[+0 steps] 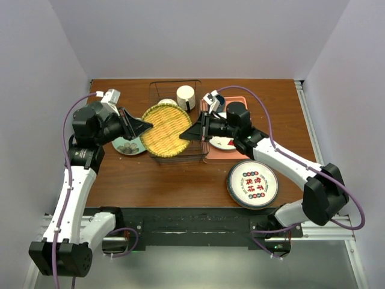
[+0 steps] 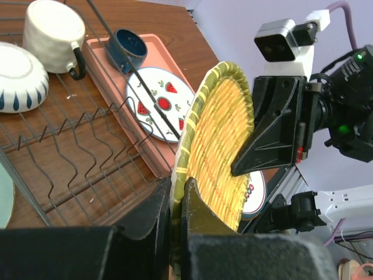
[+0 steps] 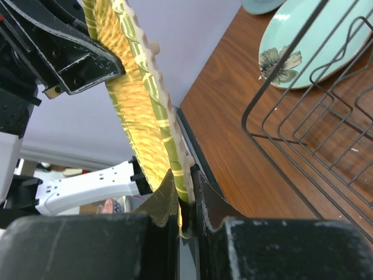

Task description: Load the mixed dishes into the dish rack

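Arms face inward; left gripper (image 1: 149,126) and right gripper (image 1: 183,135) each clamped (jaws nearly together) on yellow textured plate (image 1: 166,129) rim.

A robot test booth in a lab, not a kitchen: bare pale walls (image 1: 198,36) box in a brown wooden table (image 1: 150,180) at 9, 12 and 3 o'clock. A black metal rail (image 1: 192,226) at 6 o'clock carries two robot arms (image 1: 283,159) trailing purple cables (image 1: 267,120).
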Robot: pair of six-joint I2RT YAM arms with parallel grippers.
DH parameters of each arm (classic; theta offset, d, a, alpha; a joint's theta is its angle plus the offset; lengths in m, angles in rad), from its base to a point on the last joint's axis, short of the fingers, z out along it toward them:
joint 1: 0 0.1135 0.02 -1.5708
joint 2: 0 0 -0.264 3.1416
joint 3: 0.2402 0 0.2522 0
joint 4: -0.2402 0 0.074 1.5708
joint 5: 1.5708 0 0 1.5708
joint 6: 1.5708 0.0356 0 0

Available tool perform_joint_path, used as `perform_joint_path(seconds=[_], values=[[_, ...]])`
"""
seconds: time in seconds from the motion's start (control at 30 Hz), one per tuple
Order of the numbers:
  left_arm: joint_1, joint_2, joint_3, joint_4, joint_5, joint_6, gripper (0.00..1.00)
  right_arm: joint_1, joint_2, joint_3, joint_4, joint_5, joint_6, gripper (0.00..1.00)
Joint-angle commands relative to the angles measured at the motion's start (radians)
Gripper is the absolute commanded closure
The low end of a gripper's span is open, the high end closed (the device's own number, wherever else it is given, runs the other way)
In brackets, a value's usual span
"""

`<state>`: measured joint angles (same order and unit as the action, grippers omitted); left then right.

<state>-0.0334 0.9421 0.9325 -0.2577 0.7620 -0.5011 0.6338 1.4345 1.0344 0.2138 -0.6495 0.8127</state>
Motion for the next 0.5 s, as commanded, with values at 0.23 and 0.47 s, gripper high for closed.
perform_joint_path(seconds=[0.23, 0.47], values=[[-0.010, -0.109, 0.098, -0.155, -0.357, 0.115, 1.00, 0.026, -0.164, 0.072, -0.355, 0.292, -0.244, 0.05], [-0.013, -0.077, 0.161, -0.199, -0.636, 0.049, 1.00, 0.026, -0.246, 0.113, -0.545, 0.669, -0.287, 0.04]])
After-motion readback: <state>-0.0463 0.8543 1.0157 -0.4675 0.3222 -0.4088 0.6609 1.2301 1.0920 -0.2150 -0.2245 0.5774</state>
